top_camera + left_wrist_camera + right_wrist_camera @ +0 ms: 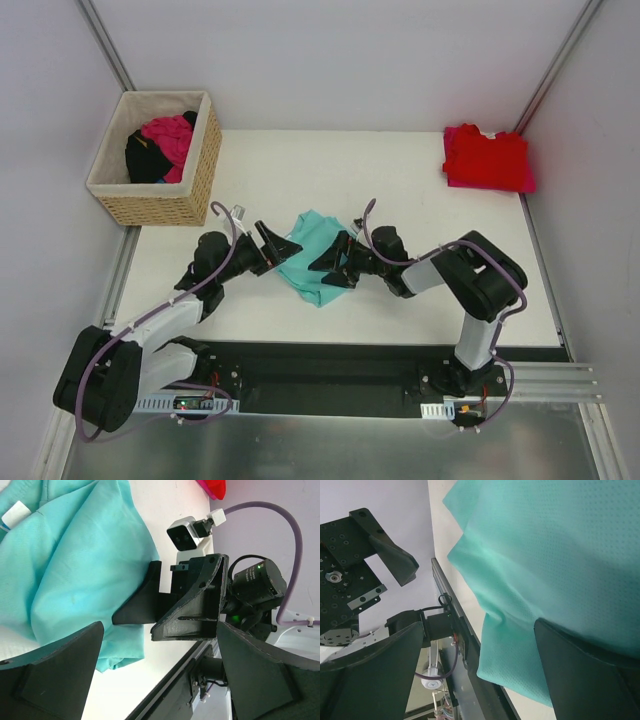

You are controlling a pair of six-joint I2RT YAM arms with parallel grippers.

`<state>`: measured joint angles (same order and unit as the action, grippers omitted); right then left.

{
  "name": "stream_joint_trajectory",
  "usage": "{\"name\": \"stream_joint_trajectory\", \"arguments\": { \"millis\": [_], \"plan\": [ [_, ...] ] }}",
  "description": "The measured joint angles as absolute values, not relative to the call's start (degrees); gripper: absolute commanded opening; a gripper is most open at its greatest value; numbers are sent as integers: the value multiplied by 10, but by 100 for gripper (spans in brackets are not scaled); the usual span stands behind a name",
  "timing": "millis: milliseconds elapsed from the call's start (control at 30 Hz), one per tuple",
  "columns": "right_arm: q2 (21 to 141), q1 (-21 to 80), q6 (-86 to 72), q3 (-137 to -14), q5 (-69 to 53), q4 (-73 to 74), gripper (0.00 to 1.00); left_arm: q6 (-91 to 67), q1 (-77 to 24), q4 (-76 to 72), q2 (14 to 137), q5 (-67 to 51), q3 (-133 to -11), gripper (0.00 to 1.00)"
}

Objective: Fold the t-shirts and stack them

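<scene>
The teal t-shirt (315, 258) lies bunched and uneven in the middle of the white table (420, 210), towards the near edge, with the two arms reaching in on either side of it. The left gripper (278, 243) sits at the shirt's left edge with its fingers spread wide and nothing between them. The right gripper (335, 265) faces it from the shirt's right side, also spread wide, and in its own wrist view one finger (590, 670) rests over the teal cloth without pinching it. The two grippers stand close together across the narrow heap, each one in the other's way. In the far right corner of the table, well apart from the arms, a red t-shirt (485, 155) lies folded on top of a magenta-pink t-shirt (522, 183), whose edge shows beneath it. In the far left corner a wicker basket (160, 208) with a pale lining holds a crumpled pink garment (170, 135) and a black garment (145, 160). A purple cable (225, 262) runs along each arm. From the left wrist, a small white tag (15, 514) shows at the shirt's neckline, its print too small to read. The right arm's little wrist camera (182, 534) shows above that arm's black fingers.
</scene>
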<state>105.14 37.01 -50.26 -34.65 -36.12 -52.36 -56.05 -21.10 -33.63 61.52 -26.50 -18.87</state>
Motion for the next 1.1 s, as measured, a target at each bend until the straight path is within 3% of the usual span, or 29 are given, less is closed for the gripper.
{"name": "stream_joint_trajectory", "arguments": {
  "millis": [533,867,1100],
  "plan": [
    [917,438,-449,-393,-335,-389,98,-559,-206,-300,567,-265,-179,96],
    [926,458,-442,-386,-322,-357,98,-559,-205,-300,564,-264,-178,96],
    [993,460,-440,-378,-322,-376,98,-559,-205,-300,568,-264,-178,96]
  ]
}}
